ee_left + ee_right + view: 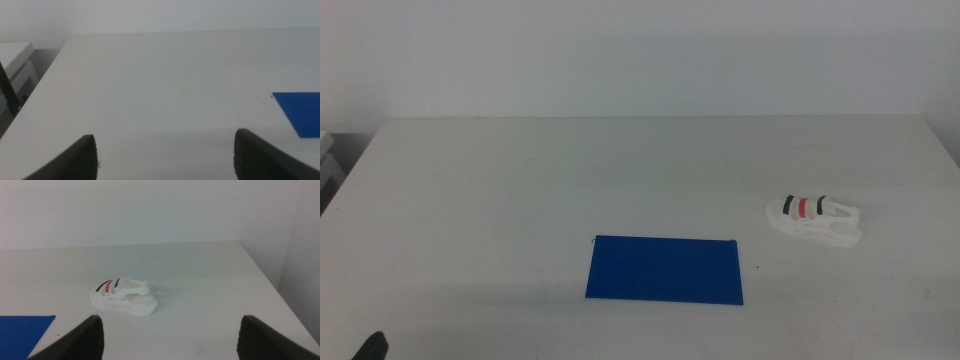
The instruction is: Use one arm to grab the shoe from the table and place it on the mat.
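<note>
Shoe [123, 297] first: it lies ahead of the right hand [170, 335], a little toward the mat side of that hand's centre line, resting sole-down on the surface [520, 190] and touched by nothing. Both of that hand's jaws stand wide apart with only bare surface between them, so it holds nothing. The left hand [165, 155] waits over the far side of the surface, jaws even wider and empty, with only a corner of the mat [300, 112] showing ahead of it and to one side.

Judging by its looks, the shoe should be light, with a thick sole that appears fairly stiff and three stripes, two black and one red, on a white strap that arches over the foot opening. The strap would probably flex and could slip or fold under pressure, so it seems a poor place to pinch. Closing across the sole's two long sides near the strapped middle looks the better hold: the walls there are roughly parallel and the weight would sit balanced. The white material may be smooth, so a shallow grip could let it tilt or slide out.

The right hand is plainly the nearer one. The mat [665, 268] lies flat, well apart from the shoe, off to that hand's side.
</note>
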You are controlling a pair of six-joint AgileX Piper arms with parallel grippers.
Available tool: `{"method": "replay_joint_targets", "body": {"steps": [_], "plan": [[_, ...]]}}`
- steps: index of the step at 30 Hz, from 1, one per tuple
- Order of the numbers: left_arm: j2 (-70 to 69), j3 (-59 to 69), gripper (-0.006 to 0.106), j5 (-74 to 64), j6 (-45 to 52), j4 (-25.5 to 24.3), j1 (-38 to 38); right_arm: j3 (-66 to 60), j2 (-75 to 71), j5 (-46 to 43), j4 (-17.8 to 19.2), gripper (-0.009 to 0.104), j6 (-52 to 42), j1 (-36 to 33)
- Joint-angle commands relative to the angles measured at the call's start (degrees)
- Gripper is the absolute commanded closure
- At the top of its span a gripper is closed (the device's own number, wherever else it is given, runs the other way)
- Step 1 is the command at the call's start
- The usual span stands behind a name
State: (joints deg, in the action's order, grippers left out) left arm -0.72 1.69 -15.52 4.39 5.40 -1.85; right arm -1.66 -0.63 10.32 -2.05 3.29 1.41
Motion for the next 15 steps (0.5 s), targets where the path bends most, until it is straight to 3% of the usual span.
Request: {"method": "replay_joint_targets", "body": {"steps": [1, 4, 7, 15], "plan": [[-0.77, 0.4, 0.007, 4.57, -0.29, 0.45, -0.22, -0.3, -1.5, -4.27, 0.16, 0.006, -0.15, 0.37], [-0.77, 0.4, 0.007, 4.57, -0.29, 0.45, -0.22, -0.3, -1.5, -4.27, 0.11, 0.006, -0.15, 0.37], [-0.77, 0.4, 0.007, 4.57, -0.29, 0.45, -0.22, 5.74, 1.87, 1.79, -2.01, 0.006, 1.19, 0.37], [-0.77, 0.4, 0.007, 4.57, -0.29, 0.45, -0.22, 21.75, 17.75, 14.27, -1.33, 0.006, 2.66, 0.37]]}}
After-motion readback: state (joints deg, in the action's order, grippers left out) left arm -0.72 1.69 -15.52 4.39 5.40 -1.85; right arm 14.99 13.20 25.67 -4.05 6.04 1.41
